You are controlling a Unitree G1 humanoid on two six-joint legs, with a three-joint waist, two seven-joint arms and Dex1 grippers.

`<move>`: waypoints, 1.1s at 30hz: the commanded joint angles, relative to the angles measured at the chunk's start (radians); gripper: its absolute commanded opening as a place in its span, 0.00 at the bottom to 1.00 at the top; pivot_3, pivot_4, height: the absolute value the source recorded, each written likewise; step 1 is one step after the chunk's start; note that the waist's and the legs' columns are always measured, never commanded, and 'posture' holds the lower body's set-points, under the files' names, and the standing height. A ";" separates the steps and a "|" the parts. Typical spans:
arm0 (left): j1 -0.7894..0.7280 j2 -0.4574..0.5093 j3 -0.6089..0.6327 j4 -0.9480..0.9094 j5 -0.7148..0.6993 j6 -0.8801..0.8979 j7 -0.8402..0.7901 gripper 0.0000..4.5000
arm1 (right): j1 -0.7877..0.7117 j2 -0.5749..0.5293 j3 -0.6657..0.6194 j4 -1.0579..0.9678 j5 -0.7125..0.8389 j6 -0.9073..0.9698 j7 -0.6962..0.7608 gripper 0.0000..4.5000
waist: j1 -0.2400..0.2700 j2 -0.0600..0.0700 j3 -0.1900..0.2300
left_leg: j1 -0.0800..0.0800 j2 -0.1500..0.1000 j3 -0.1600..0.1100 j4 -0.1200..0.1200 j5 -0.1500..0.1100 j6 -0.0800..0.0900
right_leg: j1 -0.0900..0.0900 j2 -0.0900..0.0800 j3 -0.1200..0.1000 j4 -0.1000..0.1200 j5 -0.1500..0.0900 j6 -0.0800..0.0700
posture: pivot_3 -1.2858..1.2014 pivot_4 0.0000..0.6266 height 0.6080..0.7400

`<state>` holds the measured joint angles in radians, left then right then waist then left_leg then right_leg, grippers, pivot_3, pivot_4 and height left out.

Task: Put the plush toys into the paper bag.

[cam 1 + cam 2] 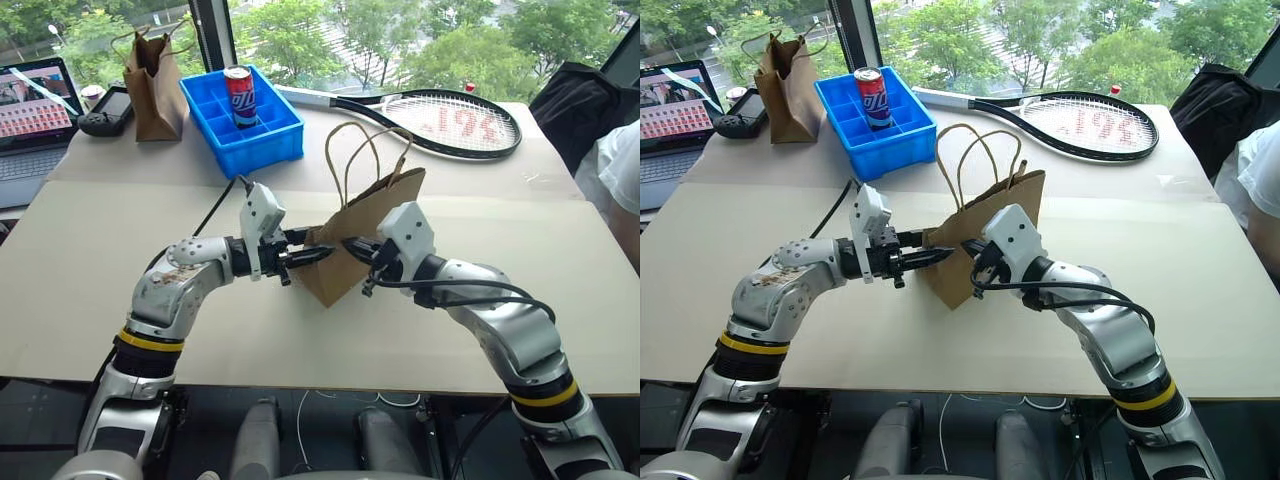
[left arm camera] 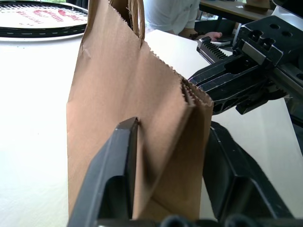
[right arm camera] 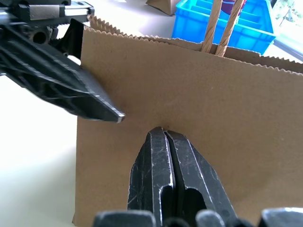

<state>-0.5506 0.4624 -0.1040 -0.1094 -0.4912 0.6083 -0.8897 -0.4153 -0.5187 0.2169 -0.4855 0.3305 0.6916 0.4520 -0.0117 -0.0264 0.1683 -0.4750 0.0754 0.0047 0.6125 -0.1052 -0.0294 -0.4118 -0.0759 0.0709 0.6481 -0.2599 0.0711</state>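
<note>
The paper bag (image 1: pixel 368 215), light brown with twisted loop handles, stands tilted in the middle of the table. My left gripper (image 1: pixel 318 255) reaches in level from the left, its two fingers (image 2: pixel 120 156) closing on either side of the bag's folded narrow edge. From the right, my right gripper (image 1: pixel 350 245) is shut, its fingertips (image 3: pixel 161 135) pressed against the bag's broad face with no paper seen between them. The two grippers nearly meet at the bag's near corner. The plush toys are out of view.
A blue bin (image 1: pixel 270 140) holding a soda can (image 1: pixel 238 95) stands behind the bag. A narrower, darker bag (image 1: pixel 152 85) is at the back left near a laptop (image 1: pixel 30 115). A tennis racket (image 1: pixel 445 122) lies at the back right. A person's sleeve (image 1: pixel 622 170) shows at the right edge.
</note>
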 commanded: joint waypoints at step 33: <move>-0.253 0.071 -0.013 0.452 0.005 -0.407 -0.707 0.03 | 0.514 -0.471 -0.760 -0.165 0.258 0.201 0.323 0.00 | -0.001 0.000 0.000 | 0.006 0.000 -0.001 0.001 0.000 0.000 | 0.007 0.000 0.000 -0.001 -0.001 0.001 | 0.52 0.24 0.93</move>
<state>-0.8051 0.5269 -0.1295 0.3370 -0.5132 0.2383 -1.6029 0.0981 -0.9699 -0.4997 -0.6397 0.5916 0.9057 0.7667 -0.0127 -0.0264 0.1683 -0.4693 0.0752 0.0038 0.6135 -0.1053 -0.0292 -0.4050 -0.0762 0.0705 0.6471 -0.2605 0.0717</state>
